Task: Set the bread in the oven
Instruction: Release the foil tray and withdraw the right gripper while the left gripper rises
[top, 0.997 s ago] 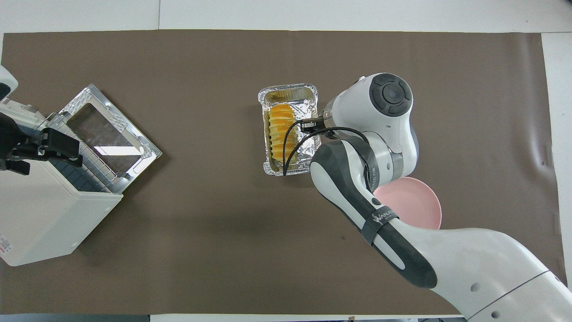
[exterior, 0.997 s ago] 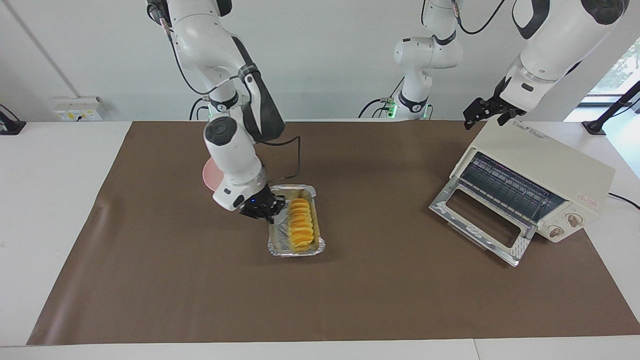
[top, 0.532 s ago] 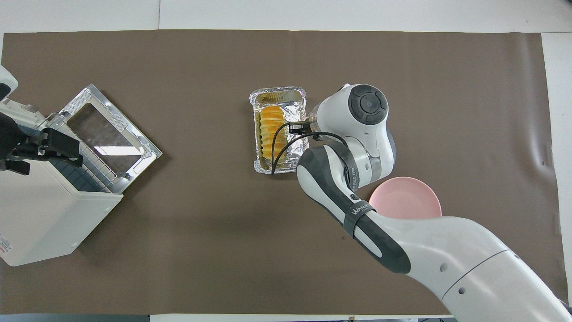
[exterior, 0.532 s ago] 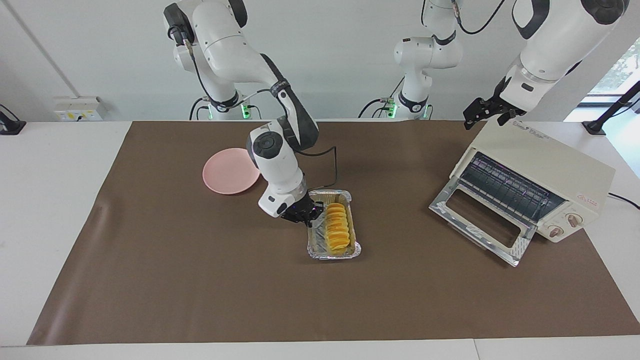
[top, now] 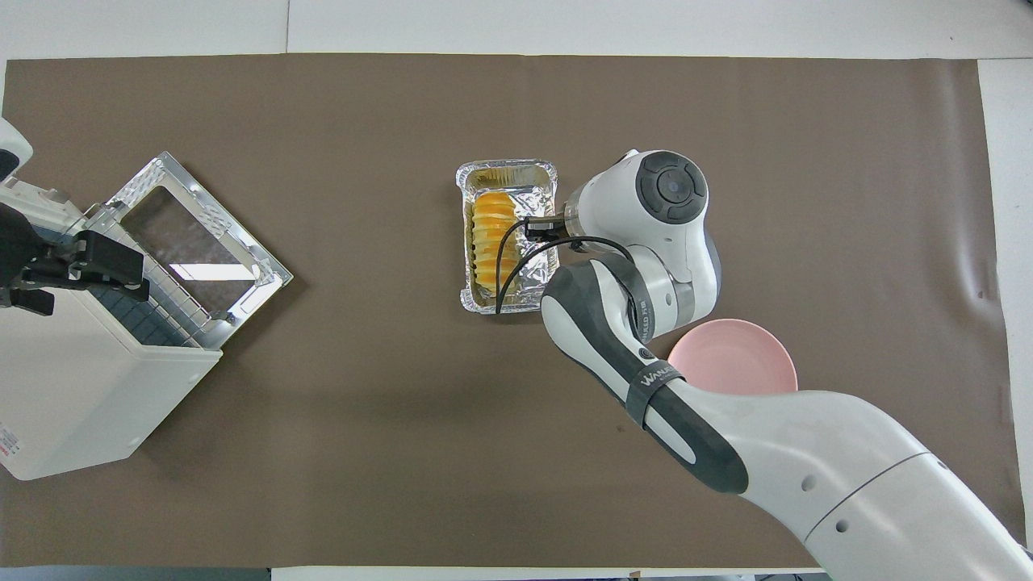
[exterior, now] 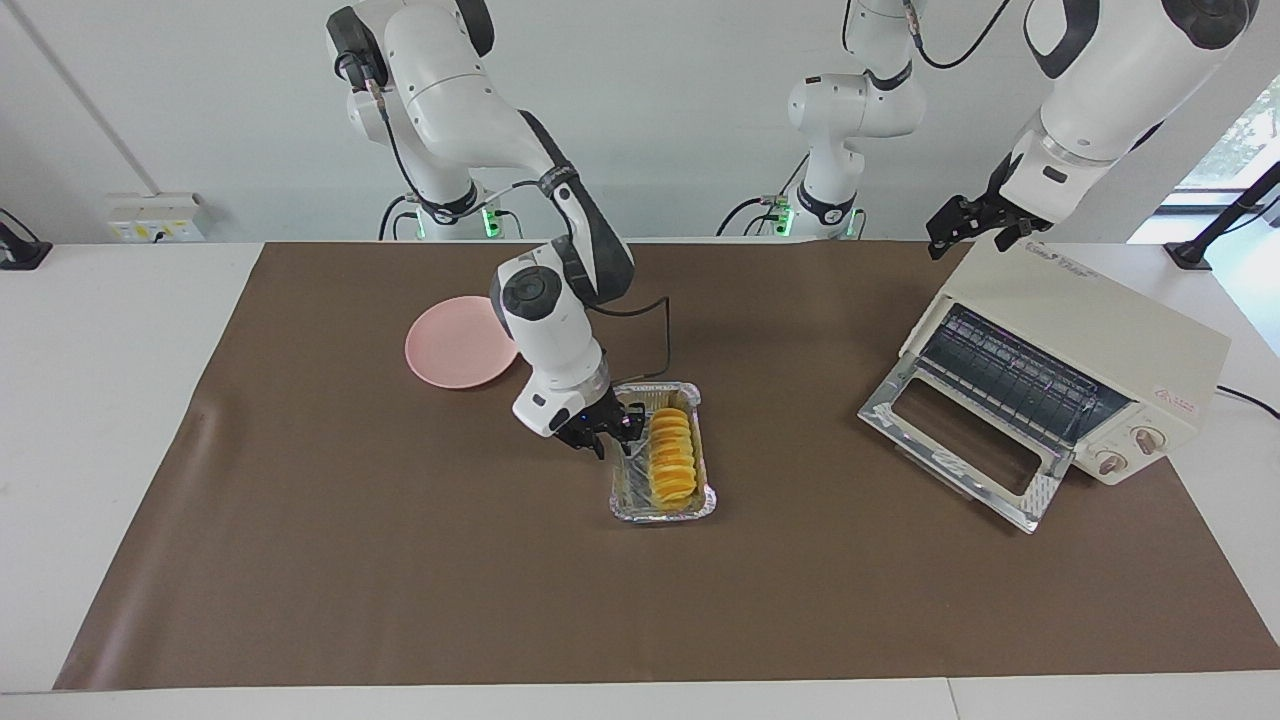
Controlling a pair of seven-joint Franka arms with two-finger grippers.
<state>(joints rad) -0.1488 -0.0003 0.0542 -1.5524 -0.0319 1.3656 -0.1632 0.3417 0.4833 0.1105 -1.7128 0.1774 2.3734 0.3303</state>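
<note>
The bread point(exterior: 670, 455), a ridged golden loaf, lies in a silver foil tray point(exterior: 660, 513) in the middle of the mat; bread point(top: 494, 242) and tray point(top: 507, 165) also show in the overhead view. My right gripper point(exterior: 608, 440) is opening at the tray's long rim toward the right arm's end; its wrist hides it from overhead. The cream oven point(exterior: 1100, 320) stands at the left arm's end with its glass door point(exterior: 960, 440) dropped open and the rack showing. My left gripper point(exterior: 962, 228) rests at the oven's top edge and waits.
A round pink plate point(exterior: 455, 345) lies nearer to the robots than the tray, toward the right arm's end. The brown mat point(exterior: 400, 560) covers the table. The oven point(top: 73, 387) and its open door point(top: 194, 242) take up the left arm's end.
My right gripper has dragged the foil tray with the bread toward the oven's end of the table, uncovering the pink plate. In the last half second it barely shifted. The left arm has not moved.
</note>
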